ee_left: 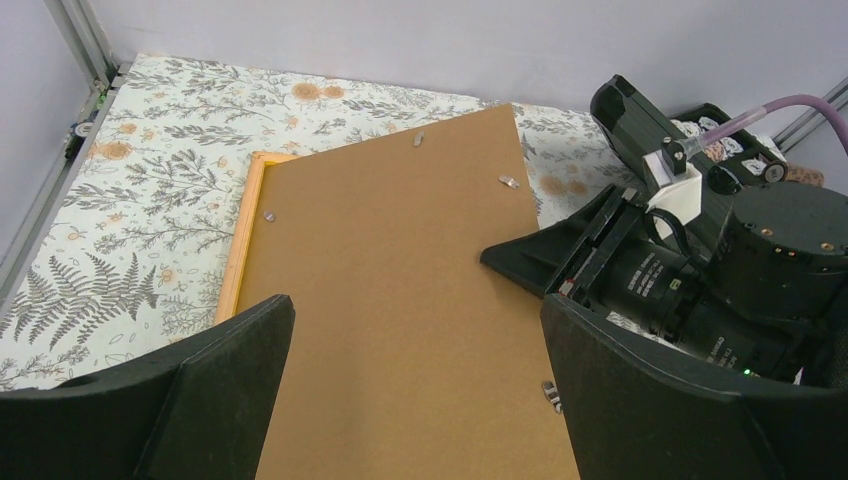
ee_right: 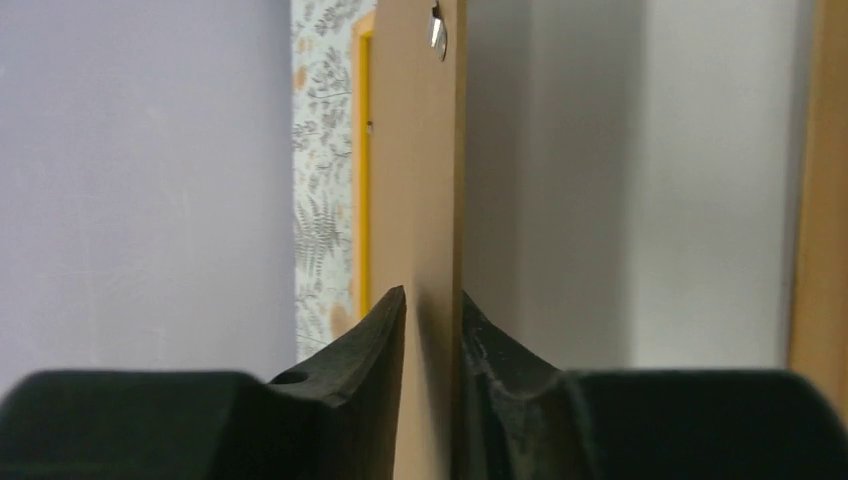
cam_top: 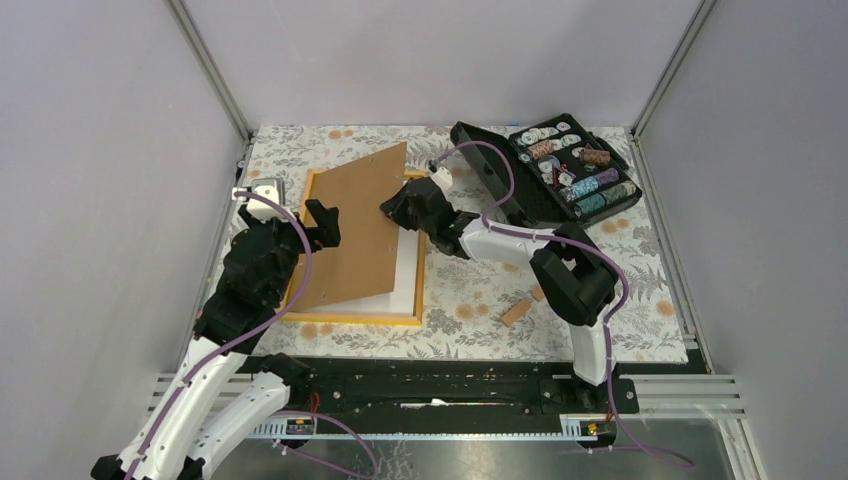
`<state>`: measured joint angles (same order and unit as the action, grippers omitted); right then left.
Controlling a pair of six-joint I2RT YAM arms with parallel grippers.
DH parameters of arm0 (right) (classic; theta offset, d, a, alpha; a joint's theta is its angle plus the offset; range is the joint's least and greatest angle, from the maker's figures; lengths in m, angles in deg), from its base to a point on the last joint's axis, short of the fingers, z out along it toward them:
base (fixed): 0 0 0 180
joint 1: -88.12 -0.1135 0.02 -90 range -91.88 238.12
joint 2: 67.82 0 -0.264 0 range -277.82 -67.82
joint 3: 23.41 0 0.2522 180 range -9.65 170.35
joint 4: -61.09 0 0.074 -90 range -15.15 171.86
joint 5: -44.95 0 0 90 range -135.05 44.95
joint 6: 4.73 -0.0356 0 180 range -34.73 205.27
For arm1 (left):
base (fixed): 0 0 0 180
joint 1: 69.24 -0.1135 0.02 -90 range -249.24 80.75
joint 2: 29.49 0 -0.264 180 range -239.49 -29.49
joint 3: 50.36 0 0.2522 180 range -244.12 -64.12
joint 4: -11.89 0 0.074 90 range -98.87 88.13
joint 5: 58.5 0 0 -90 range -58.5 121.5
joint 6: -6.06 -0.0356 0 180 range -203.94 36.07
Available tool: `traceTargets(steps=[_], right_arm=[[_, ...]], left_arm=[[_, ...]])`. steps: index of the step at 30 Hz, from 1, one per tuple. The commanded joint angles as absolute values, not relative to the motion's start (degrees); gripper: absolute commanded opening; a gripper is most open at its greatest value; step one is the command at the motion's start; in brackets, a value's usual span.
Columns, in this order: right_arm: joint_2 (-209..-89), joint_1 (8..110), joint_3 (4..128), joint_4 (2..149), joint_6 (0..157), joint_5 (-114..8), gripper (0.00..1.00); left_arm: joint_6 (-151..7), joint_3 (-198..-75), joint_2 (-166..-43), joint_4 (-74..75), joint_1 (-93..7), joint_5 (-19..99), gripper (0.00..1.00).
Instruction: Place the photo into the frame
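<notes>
The orange-yellow frame (cam_top: 350, 320) lies flat on the floral tabletop, back side up. In it lies a white sheet (cam_top: 402, 275), the photo with its plain back up; its print does not show. My right gripper (cam_top: 397, 210) is shut on the right edge of the brown backing board (cam_top: 355, 225) and holds it tilted up over the frame. In the right wrist view the fingers (ee_right: 385, 330) pinch the board (ee_right: 425, 150), with the white sheet (ee_right: 620, 180) to the right. My left gripper (cam_top: 325, 225) is open and empty high above the board's left part (ee_left: 400, 300).
An open black case of chips (cam_top: 560, 170) stands at the back right, close behind the right arm. A small wooden block (cam_top: 516, 312) lies right of the frame. A small grey-white object (cam_top: 262, 190) sits at the table's left edge. Grey walls enclose the table.
</notes>
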<state>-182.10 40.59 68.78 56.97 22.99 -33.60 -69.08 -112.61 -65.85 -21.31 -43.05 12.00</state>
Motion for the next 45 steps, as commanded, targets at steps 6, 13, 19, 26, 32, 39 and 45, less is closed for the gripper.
traceTargets(steps=[6,13,19,26,32,39,45], right_arm=[[-179.4,38.6,72.4,71.6,34.6,-29.2,0.59],[-177.4,38.5,76.1,86.6,44.2,-26.5,0.95],[-173.7,37.5,74.4,93.8,50.1,-23.7,1.0],[-172.3,34.1,66.8,93.3,46.4,-23.2,0.9],[-173.9,34.1,64.8,89.4,46.6,-20.1,0.64],[-178.6,34.1,65.1,85.0,47.8,-22.2,0.64],[-180.7,34.4,62.6,83.0,49.8,-22.2,0.49]], left_arm=[[-69.0,-113.2,-65.5,-18.9,-43.9,12.0,0.98],[-69.0,-112.6,-65.6,-18.4,-44.0,11.7,0.98],[-69.1,-112.6,-67.1,-18.4,-44.1,11.6,0.98],[-69.5,-112.4,-68.7,-18.4,-44.2,10.8,0.98],[-69.9,-112.2,-71.0,-18.3,-44.2,10.1,0.98],[-68.5,-112.0,-73.3,-17.7,-44.4,11.1,0.99],[-64.2,-118.0,-79.4,-24.2,-44.6,15.5,0.99]])
